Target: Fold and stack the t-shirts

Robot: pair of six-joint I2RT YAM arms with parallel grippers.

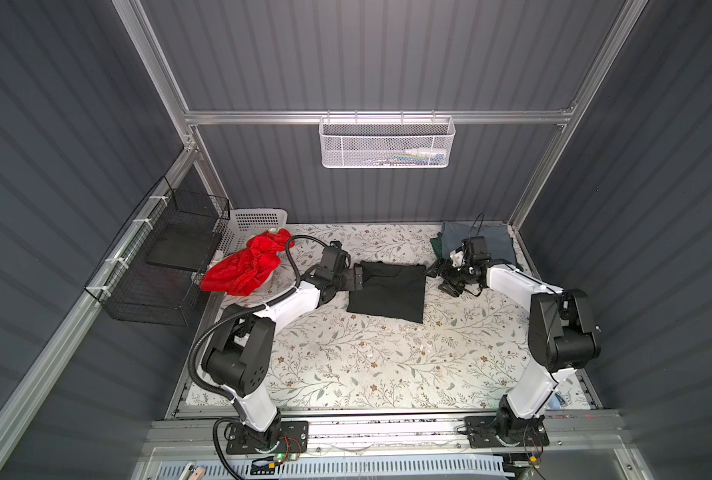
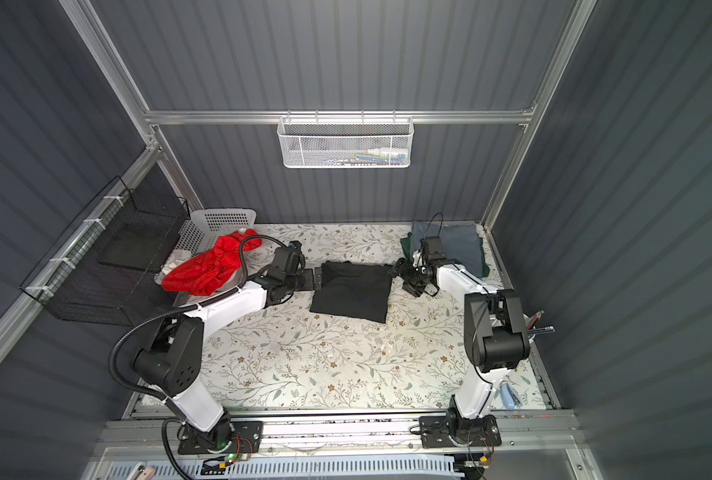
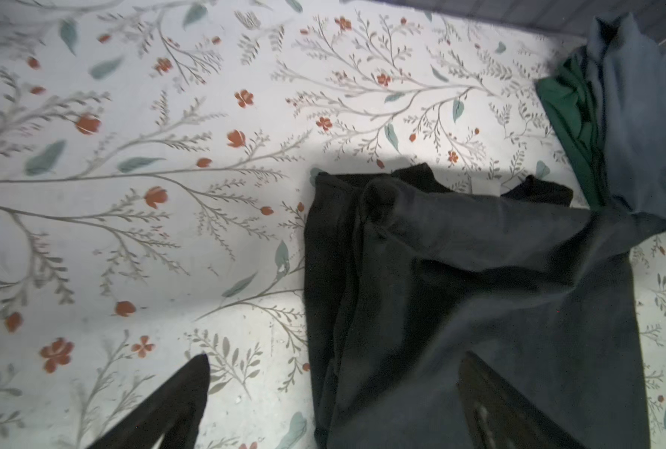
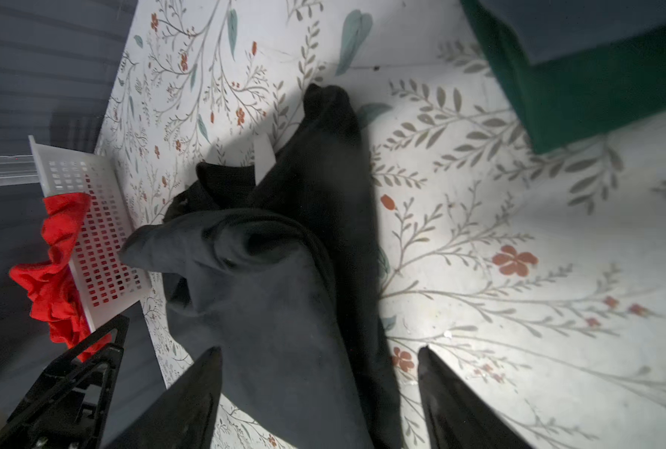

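Right wrist, red t-shirt (image 4: 57,241) over basket (image 4: 66,171) (seemingly), beyond left wrist

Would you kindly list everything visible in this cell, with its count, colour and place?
Black shirt: one, black, folded, mid-table between the grippers.
Red shirt: one, red, crumpled, spilling from the plastic basket.
Grey shirt: one, blue-grey, folded, far right corner, on top of the green shirt.
Green shirt: one, dark green, under the grey shirt.
Plastic basket: one, white, far left corner.
Mesh basket: one, white, hung on the back rail; contents unclear.
Wire basket: one, black, hung on the left rail.
Table: one, floral cover.
Left gripper: one, black, open, at the black shirt's left edge.
Right gripper: one, black, open, at its right edge.
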